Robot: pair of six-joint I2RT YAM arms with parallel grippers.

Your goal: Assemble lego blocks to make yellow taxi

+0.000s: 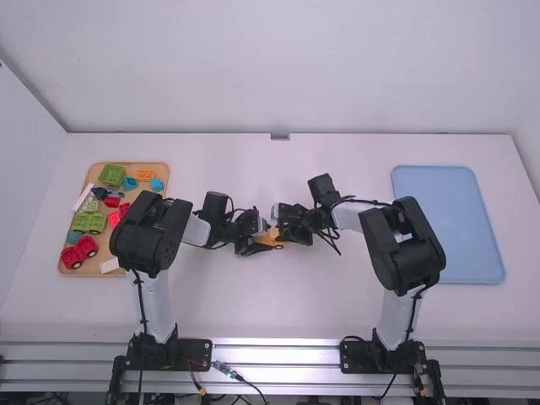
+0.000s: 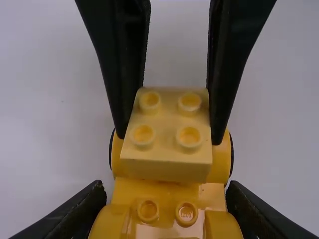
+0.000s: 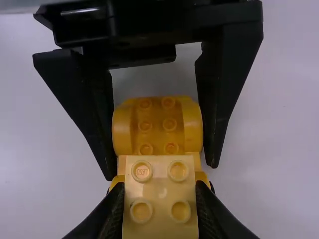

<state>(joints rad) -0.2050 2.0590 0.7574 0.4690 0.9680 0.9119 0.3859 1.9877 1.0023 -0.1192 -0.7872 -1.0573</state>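
Observation:
Near the table's middle my left gripper [image 1: 258, 241] and right gripper [image 1: 288, 228] face each other at the yellow car base [image 1: 274, 239]. The left wrist view has my left gripper [image 2: 167, 199] part open around the fender end of that wheeled base [image 2: 169, 191]; farther off, the right fingers flank a pale yellow brick [image 2: 167, 123] with studs. In the right wrist view my right gripper [image 3: 159, 193] is shut on this pale brick [image 3: 160, 196], which lies over the base [image 3: 157, 124]. How firmly brick and base are joined I cannot tell.
A wooden tray [image 1: 160, 168] at the left holds several coloured blocks, among them a red car base [image 1: 78, 252] and green pieces [image 1: 89, 222]. An empty blue tray [image 1: 447, 224] lies at the right.

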